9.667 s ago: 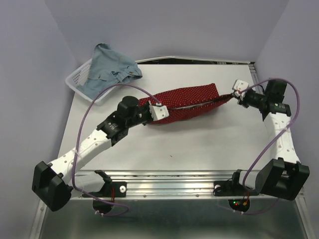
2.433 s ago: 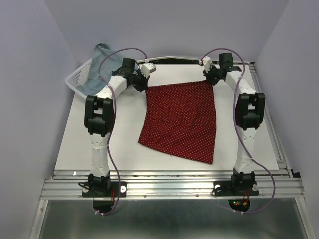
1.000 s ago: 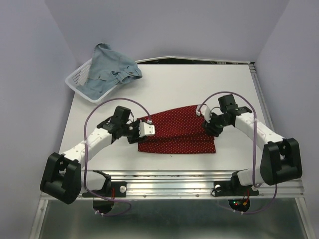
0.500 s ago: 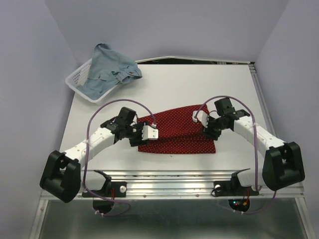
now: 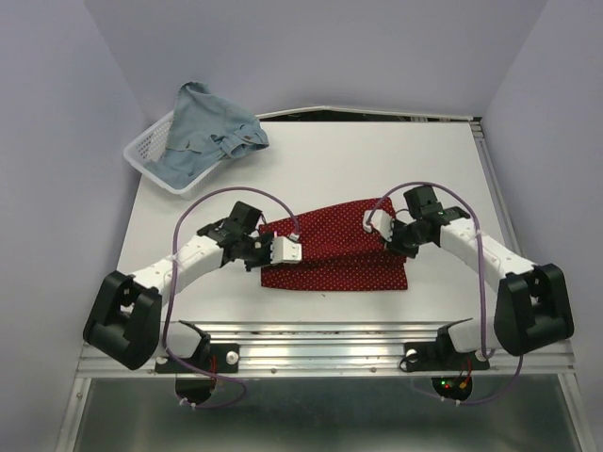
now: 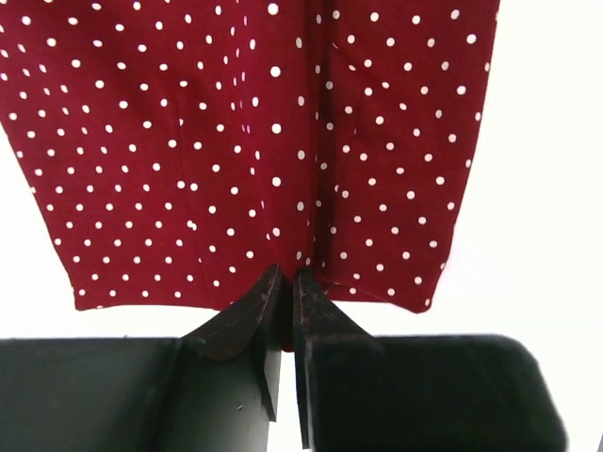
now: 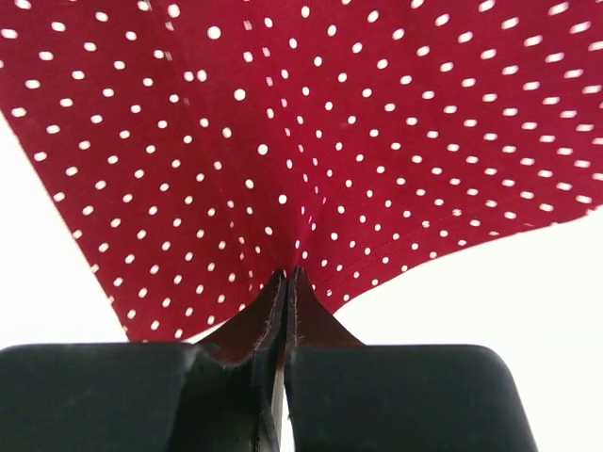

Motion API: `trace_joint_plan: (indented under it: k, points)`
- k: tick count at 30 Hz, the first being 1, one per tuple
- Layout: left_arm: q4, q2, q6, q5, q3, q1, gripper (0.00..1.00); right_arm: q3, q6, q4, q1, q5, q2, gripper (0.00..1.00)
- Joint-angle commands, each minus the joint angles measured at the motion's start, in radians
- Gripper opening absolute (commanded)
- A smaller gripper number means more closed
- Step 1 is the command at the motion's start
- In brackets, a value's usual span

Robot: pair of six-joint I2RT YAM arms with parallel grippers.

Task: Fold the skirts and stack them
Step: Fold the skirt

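Though apart, arms (image 5: 184,261) (image 5: 471,247) low at skirt (image 5: 339,256).

Pale lilac walls (image 5: 330,47), white table (image 5: 358,160), metal rail (image 5: 320,341) at near edge

Robotics laboratory test cell. A white table (image 5: 377,160) is boxed in by plain lavender walls (image 5: 57,141), and an aluminium rail (image 5: 320,344) along its near edge carries the bolted bases of the left arm (image 5: 179,264) and the right arm (image 5: 480,250). Purple cables (image 5: 480,282) loop along both arms, and small indicator lights (image 5: 450,384) glow below the rail.
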Motion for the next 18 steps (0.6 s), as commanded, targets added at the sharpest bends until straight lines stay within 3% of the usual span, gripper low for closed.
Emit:
trace_joint_plan:
  k: [1,2,18]
  points:
    - [-0.058,-0.1,0.007,0.037,0.032,-0.011,0.08,0.003,-0.026,-0.051,0.02,-0.025,-0.113,0.01]
    - [-0.066,-0.113,0.007,0.04,0.032,-0.012,0.0,0.0,-0.032,-0.06,0.02,-0.03,-0.127,0.01]
    - [-0.073,-0.206,-0.045,-0.067,-0.115,-0.17,0.0,-0.239,-0.056,-0.033,0.116,0.058,-0.313,0.01]
